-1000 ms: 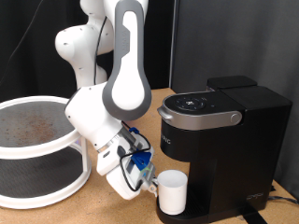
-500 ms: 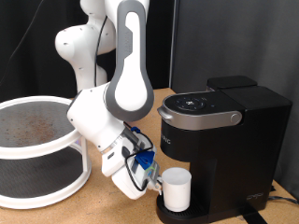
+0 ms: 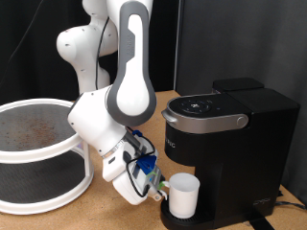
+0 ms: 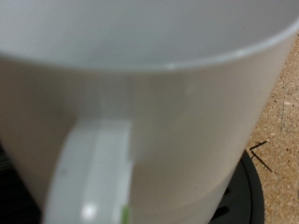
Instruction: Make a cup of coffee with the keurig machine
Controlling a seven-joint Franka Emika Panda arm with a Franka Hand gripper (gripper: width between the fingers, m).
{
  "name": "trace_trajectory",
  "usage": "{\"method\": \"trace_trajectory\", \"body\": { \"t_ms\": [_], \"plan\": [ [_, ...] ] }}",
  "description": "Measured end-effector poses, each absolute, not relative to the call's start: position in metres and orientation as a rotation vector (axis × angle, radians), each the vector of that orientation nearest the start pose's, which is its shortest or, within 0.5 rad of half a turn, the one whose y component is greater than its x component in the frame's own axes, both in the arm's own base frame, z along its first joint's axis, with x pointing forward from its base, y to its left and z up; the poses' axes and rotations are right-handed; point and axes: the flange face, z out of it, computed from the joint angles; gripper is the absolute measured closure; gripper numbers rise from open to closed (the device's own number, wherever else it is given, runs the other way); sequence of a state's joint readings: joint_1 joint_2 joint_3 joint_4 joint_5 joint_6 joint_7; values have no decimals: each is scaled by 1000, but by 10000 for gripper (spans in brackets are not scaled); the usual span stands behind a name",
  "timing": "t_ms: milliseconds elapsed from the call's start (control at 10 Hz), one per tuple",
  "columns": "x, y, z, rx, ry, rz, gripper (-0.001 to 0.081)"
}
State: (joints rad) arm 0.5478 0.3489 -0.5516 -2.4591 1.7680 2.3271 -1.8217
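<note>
Lower centre: gripper [image 3: 158,188] beside cup [image 3: 182,195] under keurig machine [image 3: 226,144]; jaw state indiscernible. Cup judged rigid, light, smooth; handle [image 4: 89,173] offers purchase.

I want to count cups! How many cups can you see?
1. The white cup sits on the round base of the keurig machine, under its spout, right beside the claw. The wrist view shows that same cup up close. Others may be hidden.

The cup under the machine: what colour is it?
Plain white; the cup shows best in the exterior view.
</note>
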Motion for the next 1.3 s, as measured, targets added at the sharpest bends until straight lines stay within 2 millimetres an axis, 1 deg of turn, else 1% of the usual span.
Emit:
{"method": "trace_trajectory", "body": {
  "t_ms": [100,200,300,400,500,600,700,900,1000,1100,1300],
  "plan": [
    [443,-8,157,-2437,-360,-633,253],
    [439,-15,158,-2444,-373,-594,253],
    [433,-23,161,-2440,-378,-553,84],
    [428,-31,167,-2422,-380,-521,84],
    [423,-40,174,-2399,-373,-503,13],
    [418,-49,181,-2382,-365,-505,2],
    [412,-53,189,-2355,-358,-519,-1],
    [412,-52,188,-2358,-366,-509,-1],
    [412,-50,191,-2342,-376,-501,-1],
    [414,-49,200,-2320,-371,-501,-1],
    [418,-48,225,-2266,-341,-513,-1]
  ]
}}
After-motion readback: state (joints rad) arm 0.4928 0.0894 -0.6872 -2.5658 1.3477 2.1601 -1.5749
